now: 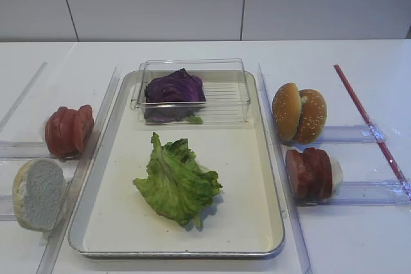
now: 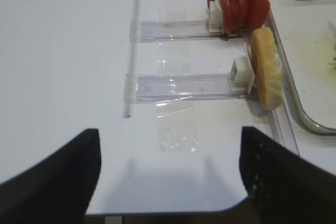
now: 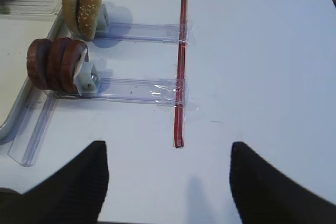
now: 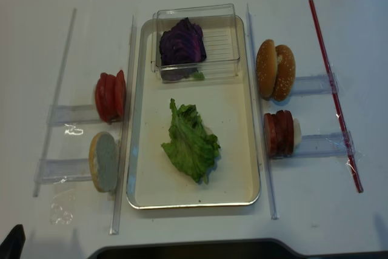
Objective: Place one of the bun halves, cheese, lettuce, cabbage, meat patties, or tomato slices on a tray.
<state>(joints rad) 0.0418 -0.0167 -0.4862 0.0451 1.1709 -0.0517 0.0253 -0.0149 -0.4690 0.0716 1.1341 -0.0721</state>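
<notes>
Lettuce [image 1: 176, 181] lay centre-frame on the tray [image 1: 257, 178]; looked light, floppy, tearable; best pinched at the pale rib. Left gripper [image 2: 168, 177] and right gripper [image 3: 168, 177] both stood apart, holding nothing.

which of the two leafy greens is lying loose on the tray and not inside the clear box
The green lettuce, lying directly on the tray floor near its middle. The purple cabbage sits inside the clear plastic container at the tray's far end.
</notes>
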